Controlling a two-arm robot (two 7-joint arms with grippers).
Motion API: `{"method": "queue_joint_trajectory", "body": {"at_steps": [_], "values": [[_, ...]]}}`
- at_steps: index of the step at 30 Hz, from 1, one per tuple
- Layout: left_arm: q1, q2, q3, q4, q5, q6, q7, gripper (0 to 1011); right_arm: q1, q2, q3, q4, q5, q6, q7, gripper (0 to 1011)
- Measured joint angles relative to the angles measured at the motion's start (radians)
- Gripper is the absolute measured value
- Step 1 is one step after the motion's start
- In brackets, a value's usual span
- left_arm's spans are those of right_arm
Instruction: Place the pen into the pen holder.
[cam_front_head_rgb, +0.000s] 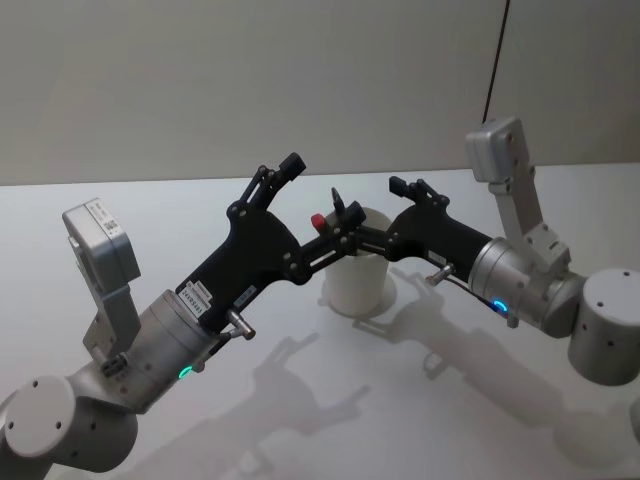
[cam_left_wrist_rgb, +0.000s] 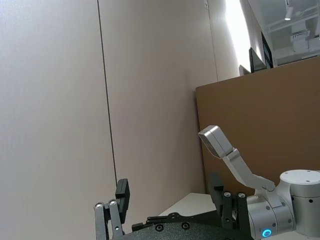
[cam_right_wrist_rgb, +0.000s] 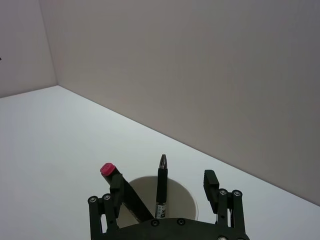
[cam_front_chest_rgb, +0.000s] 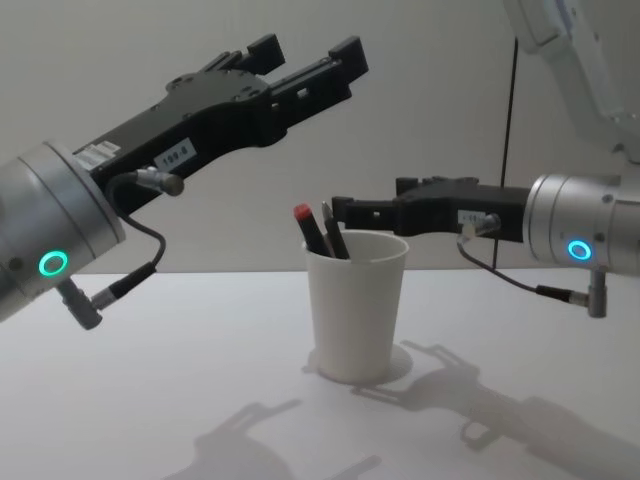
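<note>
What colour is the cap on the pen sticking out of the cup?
Red, leaning pink; the cap shows best in the right wrist view.

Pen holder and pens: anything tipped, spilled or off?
Nothing stands out. The pen holder stands upright on the table with two pens inside, a red-capped pen and a dark pen, both leaning against the rim. The left gripper and right gripper are open above it, holding nothing.

The pen holder (cam_front_chest_rgb: 356, 305) is plain white. One pen (cam_front_chest_rgb: 314, 230) is black with a red cap. Both grippers are black. The surface (cam_front_head_rgb: 330, 400) is white.
</note>
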Motion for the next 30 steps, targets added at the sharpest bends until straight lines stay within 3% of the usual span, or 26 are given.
{"method": "queue_joint_trajectory", "body": {"at_steps": [30], "values": [[0.0, 0.0, 0.0, 0.0, 0.0, 0.0, 0.0, 1000, -0.003, 0.002, -0.002, -0.004, 0.011, -0.014, 0.004, 1002]]}}
